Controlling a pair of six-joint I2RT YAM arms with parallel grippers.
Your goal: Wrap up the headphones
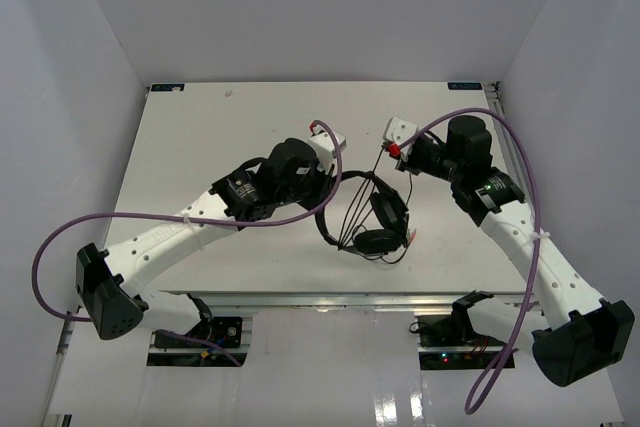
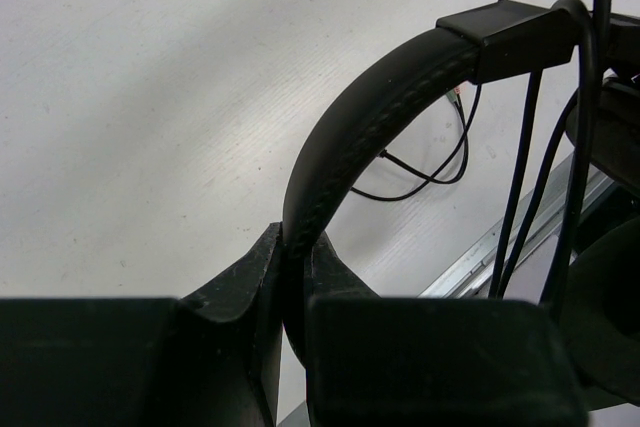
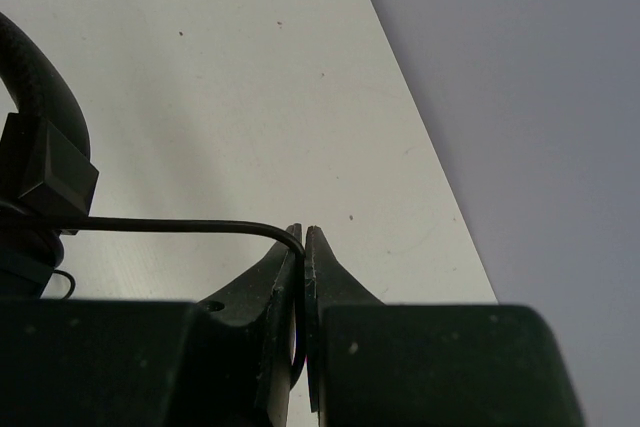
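The black headphones (image 1: 375, 219) hang over the table's middle, earcups toward the front, with several strands of the thin black cord (image 1: 362, 202) stretched across them. My left gripper (image 1: 333, 187) is shut on the padded headband (image 2: 350, 137), which arches up out of the jaws in the left wrist view, where the gripper (image 2: 295, 252) shows at the bottom. My right gripper (image 1: 388, 155) is just behind the headphones. In the right wrist view this gripper (image 3: 303, 237) is shut on the cord (image 3: 180, 226), which runs left toward the headband (image 3: 35, 87).
The white table (image 1: 200, 137) is walled on the left, back and right. Its right edge (image 3: 420, 147) is well away from my right gripper. A metal rail (image 2: 520, 237) runs along the front edge. Purple robot cables (image 1: 130, 217) loop beside both arms. Loose cord (image 2: 440, 172) lies on the table.
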